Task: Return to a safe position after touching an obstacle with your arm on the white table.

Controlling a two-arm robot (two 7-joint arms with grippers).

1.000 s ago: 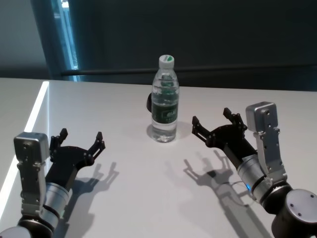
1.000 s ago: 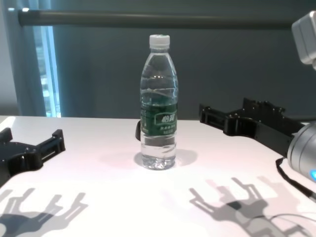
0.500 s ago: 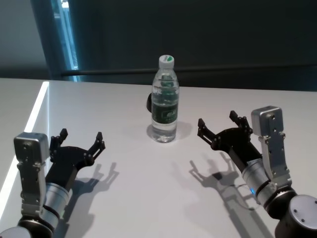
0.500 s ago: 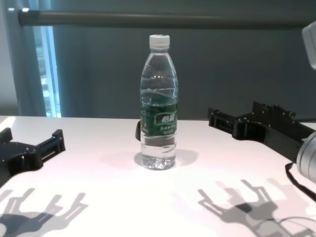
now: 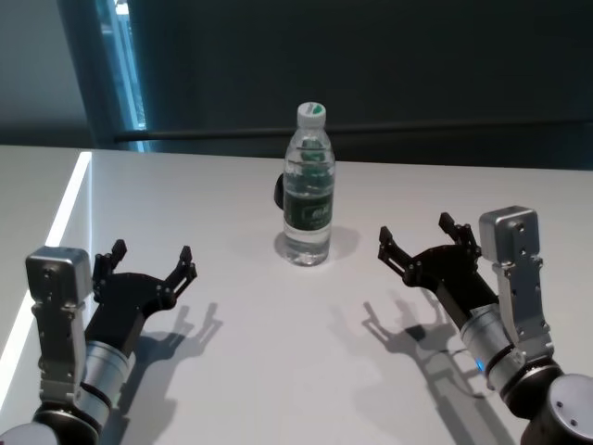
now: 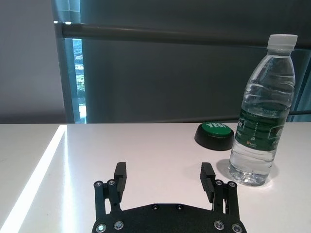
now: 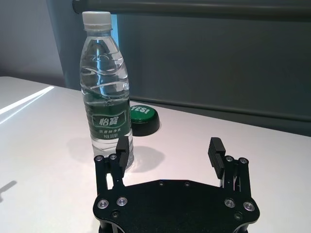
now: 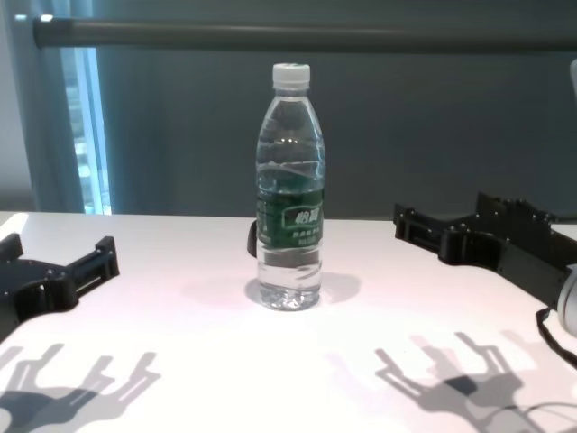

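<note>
Left gripper hangs low over the near left of the white table, jaws spread wide, holding nothing. Right gripper hangs over the near right, jaws likewise wide apart and empty, clear of the obstacle. The obstacle, a capped water bottle, stands upright mid-table between both grippers. A green button sits just behind it.
</note>
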